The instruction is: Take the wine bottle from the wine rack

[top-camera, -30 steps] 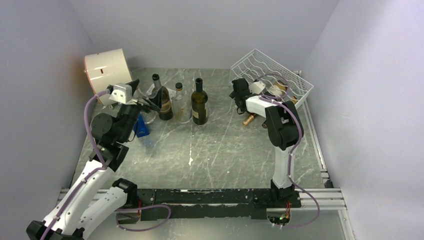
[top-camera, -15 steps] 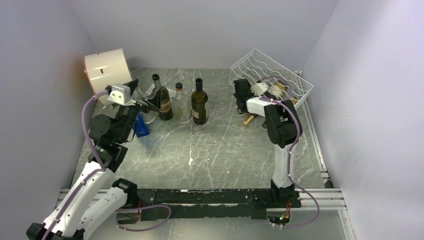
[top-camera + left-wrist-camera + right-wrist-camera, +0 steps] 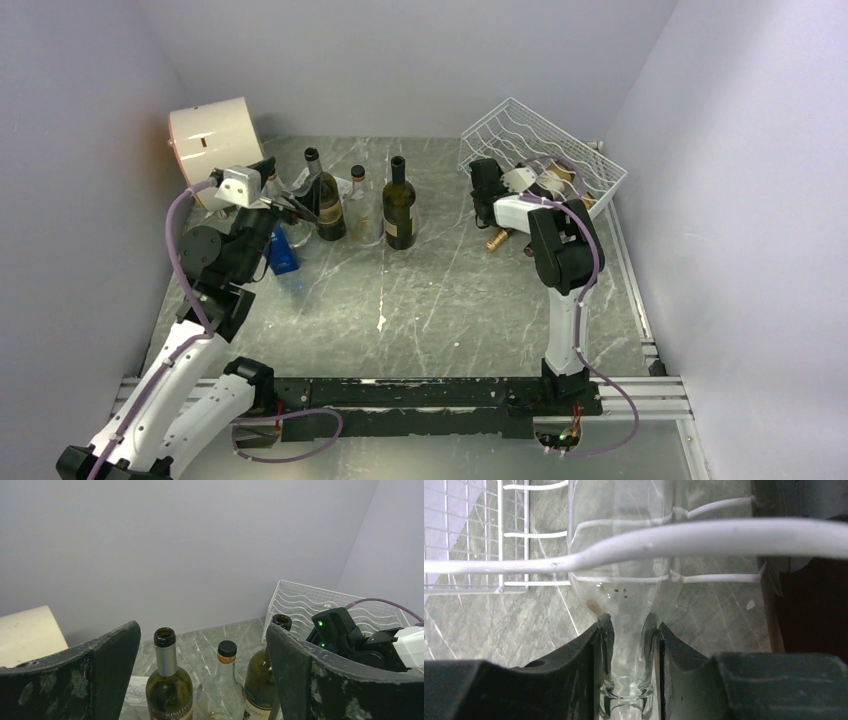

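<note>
Inspection at the right wrist: we find the right gripper point(image 3: 629, 630) clamped on the neck of a clear glass wine bottle point(image 3: 619, 597) lying in the white wire-grid wine rack point(image 3: 724, 530); overhead, the right arm point(image 3: 562, 250) hides that grip; the left gripper point(image 3: 202, 640) stands wide, empty.

Top view wide overhead; all three share wine rack point(image 3: 505, 125).

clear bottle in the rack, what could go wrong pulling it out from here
1. The right gripper grips only the smooth glass neck of the clear bottle; it may slip.
2. A wine rack wire crosses above the bottle's shoulder; lifting too early could snag it and drag the rack.
</note>
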Robot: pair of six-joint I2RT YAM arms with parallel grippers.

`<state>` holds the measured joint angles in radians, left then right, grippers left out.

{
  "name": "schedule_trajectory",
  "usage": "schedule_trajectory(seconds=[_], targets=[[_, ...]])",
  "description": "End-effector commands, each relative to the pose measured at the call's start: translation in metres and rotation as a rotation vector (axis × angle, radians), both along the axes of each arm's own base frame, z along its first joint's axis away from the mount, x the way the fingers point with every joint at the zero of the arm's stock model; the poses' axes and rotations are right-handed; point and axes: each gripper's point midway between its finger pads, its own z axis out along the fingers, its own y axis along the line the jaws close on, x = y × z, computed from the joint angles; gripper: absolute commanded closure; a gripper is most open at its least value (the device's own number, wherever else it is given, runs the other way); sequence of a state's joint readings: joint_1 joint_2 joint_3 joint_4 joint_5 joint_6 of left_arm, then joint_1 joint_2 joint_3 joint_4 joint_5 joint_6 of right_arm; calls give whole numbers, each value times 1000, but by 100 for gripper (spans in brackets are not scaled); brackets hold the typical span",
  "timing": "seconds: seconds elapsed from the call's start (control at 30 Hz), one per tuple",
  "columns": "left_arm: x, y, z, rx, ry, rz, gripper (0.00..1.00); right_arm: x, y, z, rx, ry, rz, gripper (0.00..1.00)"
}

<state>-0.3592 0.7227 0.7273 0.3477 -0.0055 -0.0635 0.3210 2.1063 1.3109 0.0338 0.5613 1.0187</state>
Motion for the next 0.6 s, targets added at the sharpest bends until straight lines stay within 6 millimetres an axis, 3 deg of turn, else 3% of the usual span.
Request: schedule_trajectory(seconds=[0.0, 0.23, 0.47, 0.57], targets=[[-2, -4, 12, -5, -37, -32, 1, 0, 14, 17, 52, -58, 28, 74], [-2, 0, 11, -13, -40, -15, 0, -24, 33, 33, 25, -54, 77, 90], [0, -9, 9, 1, -24, -58, 0, -65, 36, 42, 31, -55, 115, 100], [1, -7, 9, -12, -23, -48, 1, -79, 42, 45, 69, -37, 145, 100]])
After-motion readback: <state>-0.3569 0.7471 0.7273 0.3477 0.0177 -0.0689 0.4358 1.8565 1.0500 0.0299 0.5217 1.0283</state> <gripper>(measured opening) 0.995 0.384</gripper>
